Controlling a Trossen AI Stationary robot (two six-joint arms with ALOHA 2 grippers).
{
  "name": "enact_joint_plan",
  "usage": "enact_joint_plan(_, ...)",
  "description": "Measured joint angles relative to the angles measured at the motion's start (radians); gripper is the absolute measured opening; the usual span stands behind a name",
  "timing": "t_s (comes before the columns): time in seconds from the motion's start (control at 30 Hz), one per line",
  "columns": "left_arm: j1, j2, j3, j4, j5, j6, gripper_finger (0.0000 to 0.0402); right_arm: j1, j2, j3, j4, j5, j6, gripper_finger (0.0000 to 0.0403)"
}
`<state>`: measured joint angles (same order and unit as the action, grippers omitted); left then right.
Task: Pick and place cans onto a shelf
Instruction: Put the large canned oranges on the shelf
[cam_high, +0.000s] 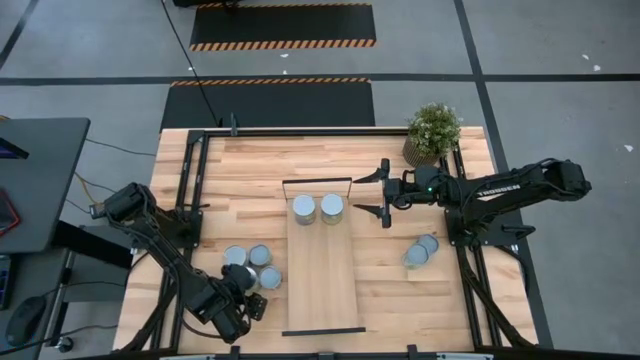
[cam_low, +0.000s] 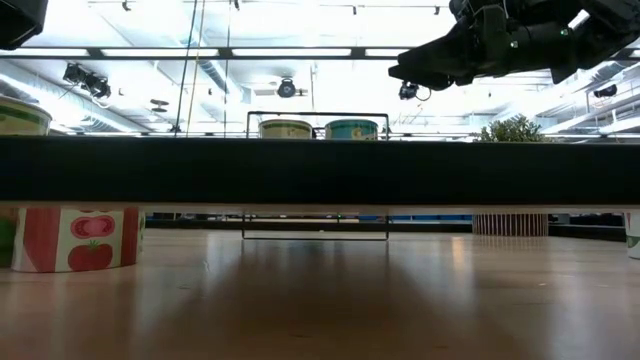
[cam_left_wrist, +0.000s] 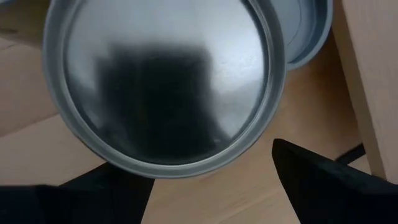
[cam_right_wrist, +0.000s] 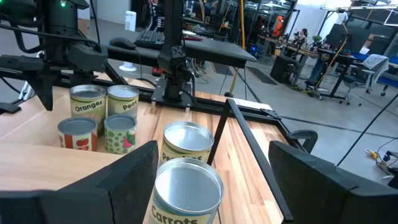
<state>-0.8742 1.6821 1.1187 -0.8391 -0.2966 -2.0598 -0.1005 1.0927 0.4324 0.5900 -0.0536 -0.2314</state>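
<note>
Two cans (cam_high: 317, 208) stand on the shelf (cam_high: 322, 290) at its far end; four cluster left of it, two right. Left gripper (cam_high: 243, 297) hovers over the left cluster (cam_high: 252, 267), fingers apart — pick step; next: descend, clamp. Right gripper (cam_high: 381, 200) beside the shelved pair, fingers apart, empty.

Grey floor (cam_high: 560, 60), hazard-striped black mats (cam_high: 283, 25), dark desk (cam_high: 35, 180).
</note>
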Motion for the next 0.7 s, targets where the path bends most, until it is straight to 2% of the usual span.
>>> enact_joint_plan(0.2,0.000,0.000,0.000,0.003,0.014,0.000,0.0393,0.000,0.000,0.000,0.000,0.000,0.000,0.0313)
enact_joint_plan(0.3,0.000,0.000,0.000,-0.013,0.015,-0.011,0.0389,0.000,0.000,0.000,0.000,0.000,0.000,0.0313)
enact_joint_plan(0.57,0.000,0.000,0.000,-0.026,0.016,-0.167,0.0391,0.000,0.000,0.000,0.000,0.000,0.000,0.0313)
enact_joint_plan(0.7,0.004,0.000,0.000,-0.025,0.015,-0.185,0.0391,0.000,0.000,0.000,0.000,0.000,0.000,0.0313)
